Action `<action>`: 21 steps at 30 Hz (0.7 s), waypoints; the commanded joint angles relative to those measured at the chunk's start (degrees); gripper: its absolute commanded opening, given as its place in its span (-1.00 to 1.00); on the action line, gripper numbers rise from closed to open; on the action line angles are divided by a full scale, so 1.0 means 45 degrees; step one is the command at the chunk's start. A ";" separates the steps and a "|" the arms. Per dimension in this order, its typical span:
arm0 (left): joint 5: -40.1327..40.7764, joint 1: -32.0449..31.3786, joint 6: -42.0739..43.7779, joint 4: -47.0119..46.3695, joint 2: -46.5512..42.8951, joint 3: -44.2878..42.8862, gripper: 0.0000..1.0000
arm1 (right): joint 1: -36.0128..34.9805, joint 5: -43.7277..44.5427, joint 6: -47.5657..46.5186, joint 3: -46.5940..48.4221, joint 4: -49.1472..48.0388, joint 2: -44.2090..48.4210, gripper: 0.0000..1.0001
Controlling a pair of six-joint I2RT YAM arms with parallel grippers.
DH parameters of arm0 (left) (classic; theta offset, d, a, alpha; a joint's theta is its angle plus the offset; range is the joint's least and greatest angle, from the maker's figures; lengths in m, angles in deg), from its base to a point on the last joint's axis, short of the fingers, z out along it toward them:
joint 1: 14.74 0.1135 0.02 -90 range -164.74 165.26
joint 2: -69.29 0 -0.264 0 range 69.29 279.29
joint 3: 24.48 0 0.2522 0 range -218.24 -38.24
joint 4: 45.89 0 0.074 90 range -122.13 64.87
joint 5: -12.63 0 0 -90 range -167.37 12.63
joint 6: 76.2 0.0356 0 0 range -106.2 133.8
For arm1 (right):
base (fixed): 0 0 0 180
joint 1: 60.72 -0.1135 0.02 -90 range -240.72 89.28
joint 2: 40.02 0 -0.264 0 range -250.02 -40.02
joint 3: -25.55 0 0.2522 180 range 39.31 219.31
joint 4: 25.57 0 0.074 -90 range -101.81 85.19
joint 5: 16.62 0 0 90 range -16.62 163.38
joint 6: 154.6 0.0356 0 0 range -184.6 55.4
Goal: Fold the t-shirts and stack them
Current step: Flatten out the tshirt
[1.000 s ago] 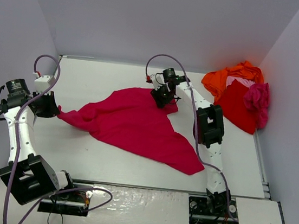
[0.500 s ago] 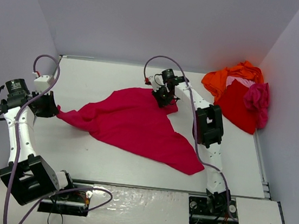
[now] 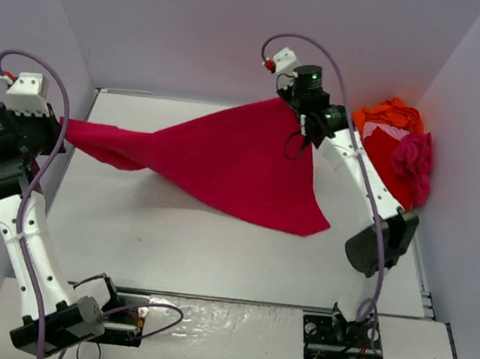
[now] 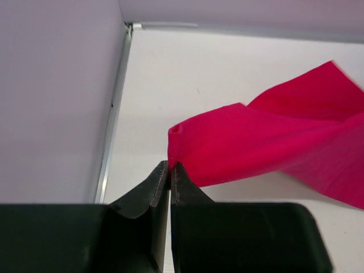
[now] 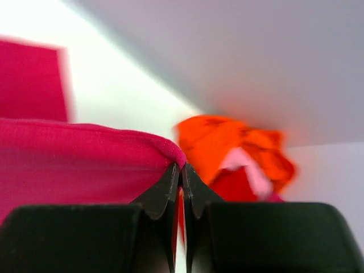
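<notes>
A crimson t-shirt (image 3: pixel 225 160) hangs stretched above the table between both grippers. My left gripper (image 3: pixel 61 127) is shut on its left corner, seen in the left wrist view (image 4: pixel 170 165) with the crimson cloth (image 4: pixel 256 148) trailing right. My right gripper (image 3: pixel 291 103) is shut on its far right corner; in the right wrist view (image 5: pixel 182 168) the crimson hem (image 5: pixel 85 159) runs left from the jaws. A pile of orange (image 3: pixel 388 114), red (image 3: pixel 386 167) and magenta (image 3: pixel 413 157) shirts lies at the back right, with a pale pink shirt (image 5: pixel 247 168) among them.
The white table (image 3: pixel 180 242) is walled by grey panels on the left, back and right. A metal seam (image 4: pixel 114 108) runs along the left wall's foot. The shirt pile (image 5: pixel 239 148) sits against the right wall.
</notes>
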 commanded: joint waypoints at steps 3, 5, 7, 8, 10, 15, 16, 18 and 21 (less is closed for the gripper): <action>0.1372 0.0258 -0.0565 -0.0938 -0.1505 -0.2217 -1.00 | -0.0303 0.2783 -0.0575 -0.0257 -0.2187 0.3218 -1.00; 0.2112 0.0350 -0.0235 -0.1722 -0.3002 -0.1739 -1.00 | -0.0533 0.2402 -0.0415 -0.0764 -0.2150 0.4449 -1.00; 0.2517 0.0349 -0.0003 -0.2614 -0.3860 -0.1340 -1.00 | -0.0589 0.2216 -0.0331 -0.1263 -0.2124 0.5596 -1.00; 0.3020 0.0333 0.0123 -0.3064 -0.4708 -0.1041 -1.00 | -0.0282 0.1556 0.0172 -0.1476 -0.1951 0.6344 -1.00; 0.3909 0.0302 0.0158 -0.3786 -0.6221 -0.0564 -1.00 | 0.0226 0.0474 0.0947 -0.1962 -0.1633 0.7795 -1.00; 0.4963 -0.0039 -0.0739 -0.5133 -0.7696 -0.0373 -1.00 | 0.0793 -0.2000 0.1814 -0.2385 -0.0351 0.9448 -1.00; 0.5284 -0.0078 -0.0818 -0.5315 -0.7800 -0.0552 -1.00 | 0.0858 -0.2541 0.1932 -0.2219 -0.0116 0.9553 -1.00; 0.5764 -0.0146 -0.0883 -0.5452 -0.7896 -0.1003 -1.00 | 0.1100 -0.3361 0.2226 -0.2005 0.0132 0.9813 -1.00; 0.6087 -0.0139 -0.0898 -0.5565 -0.8101 -0.1325 -1.00 | 0.1563 -0.4545 0.2602 -0.2091 0.0461 1.0273 -1.00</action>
